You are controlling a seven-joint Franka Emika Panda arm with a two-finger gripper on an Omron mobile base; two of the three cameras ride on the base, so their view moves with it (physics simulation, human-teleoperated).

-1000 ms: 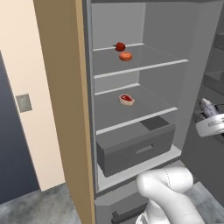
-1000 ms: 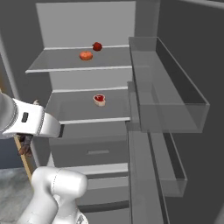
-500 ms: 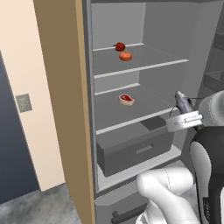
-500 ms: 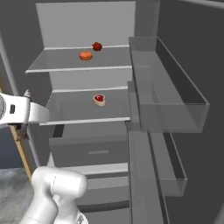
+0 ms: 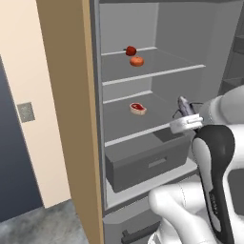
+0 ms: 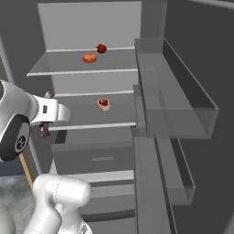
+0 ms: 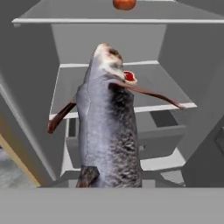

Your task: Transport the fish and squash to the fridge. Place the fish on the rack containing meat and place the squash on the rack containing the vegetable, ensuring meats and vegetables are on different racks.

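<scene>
Fish (image 7: 109,131) hangs clamped in the gripper (image 7: 109,186), pinched around its middle, head pointing ahead toward the meat (image 7: 129,77) on the fridge (image 5: 143,131) shelf beyond. Likely slick and limp, so hold firmly around that thick middle. Squash (image 5: 137,61) sits higher, beside the vegetable (image 5: 130,50).

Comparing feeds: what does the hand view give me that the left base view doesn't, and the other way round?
Hand view alone: the fish up close, grey and scaly with its fins spread, pointing into the fridge.

Left base view alone: the vegetable behind the squash on the upper rack, the tan panel left of the fridge, and the arm reaching toward the lower rack.

Both: the meat on the lower rack, the squash on the rack above, and the drawer underneath. The fish is not yet on a rack.
</scene>
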